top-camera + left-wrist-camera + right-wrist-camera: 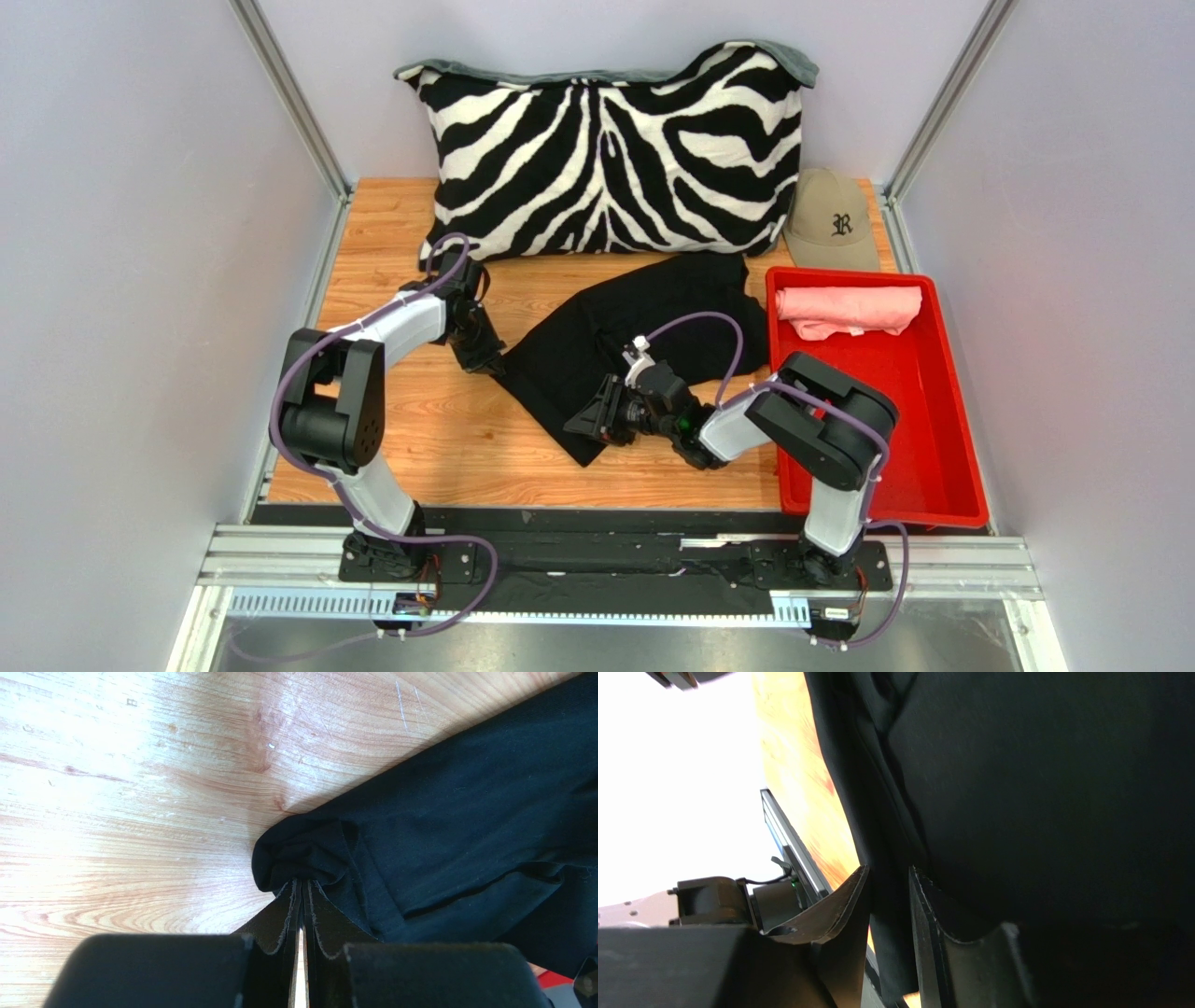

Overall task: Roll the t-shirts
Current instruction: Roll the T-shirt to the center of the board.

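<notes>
Left jaws: clenched on a bunched corner of the black shirt (659, 329). In my left wrist view the two fingers (277, 927) press together, with cloth pinched at their tips.
Left jaws, place: at the shirt's left corner, low over the worktop (407, 434), in front of the pillow's left end.
Right jaws: slightly parted around a fold at the shirt's near edge. In my right wrist view black cloth fills the narrow gap between the fingers (840, 913).
Right jaws, place: at the shirt's near-left edge, pointing left, near my left jaws but closer to my bases.
Black shirt: spread out and creased, lying aslant across the middle of the worktop, from just in front of the pillow down to a near point by my right jaws. Its far right end lies just beside the tray. It is not rolled.
Pink shirt (849, 308): a loose roll lying crosswise at the far end of the tray.
Tray (919, 420): red, on the right side of the worktop. My right arm (828, 420) hangs over its near left part.
Pillow (610, 147): zebra-striped, propped against the back wall.
Cap (831, 221): tan with a dark letter on the front, in the far right corner between the pillow's right end and the tray's far rim.
Worktop: light wood. Its grain and fine scratches show in my left wrist view.
</notes>
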Robot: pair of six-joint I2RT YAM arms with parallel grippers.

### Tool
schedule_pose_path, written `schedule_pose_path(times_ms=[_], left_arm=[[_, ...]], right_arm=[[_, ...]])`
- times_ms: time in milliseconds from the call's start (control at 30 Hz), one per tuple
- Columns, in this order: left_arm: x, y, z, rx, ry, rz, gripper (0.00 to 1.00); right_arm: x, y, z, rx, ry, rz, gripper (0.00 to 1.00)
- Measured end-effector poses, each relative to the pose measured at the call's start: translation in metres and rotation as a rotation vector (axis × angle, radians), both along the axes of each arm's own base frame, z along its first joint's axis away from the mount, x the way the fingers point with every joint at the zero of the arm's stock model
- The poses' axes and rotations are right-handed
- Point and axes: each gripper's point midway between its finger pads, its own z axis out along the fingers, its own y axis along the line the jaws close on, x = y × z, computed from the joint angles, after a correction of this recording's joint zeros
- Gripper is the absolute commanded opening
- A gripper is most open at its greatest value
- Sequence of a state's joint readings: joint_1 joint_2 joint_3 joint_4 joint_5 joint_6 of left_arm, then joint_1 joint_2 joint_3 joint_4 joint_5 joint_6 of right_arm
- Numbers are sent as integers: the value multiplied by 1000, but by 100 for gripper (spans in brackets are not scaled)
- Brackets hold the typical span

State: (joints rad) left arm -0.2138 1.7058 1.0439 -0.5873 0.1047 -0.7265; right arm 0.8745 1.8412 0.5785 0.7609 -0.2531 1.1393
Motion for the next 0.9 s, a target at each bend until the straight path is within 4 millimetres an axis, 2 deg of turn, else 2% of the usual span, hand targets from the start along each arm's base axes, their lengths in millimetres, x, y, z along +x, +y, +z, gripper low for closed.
schedule_pose_path(times_ms=[300,467,533,633,800,900], left_arm=[[0,1,2,8,6,-2,10],[-1,1,2,10,9,-5,11],[-1,1,2,10,9,-8,11],[-1,2,2,12,8,-13,11],[-2,3,1,18,10,-15,11],[-3,4,2,27,15,-16,11]], right_arm=[[-19,-20,-8,-54,3,-2,17],[-20,-22,-9,-76,-12,-7,7],[-19,-21,-8,-77,-15,-6,6],[-19,-20,-9,-91,-14,-3,23],[-20,-23,-7,-156,-53,-6,34],[-22,-24,-4,-226,-101,-5,38]])
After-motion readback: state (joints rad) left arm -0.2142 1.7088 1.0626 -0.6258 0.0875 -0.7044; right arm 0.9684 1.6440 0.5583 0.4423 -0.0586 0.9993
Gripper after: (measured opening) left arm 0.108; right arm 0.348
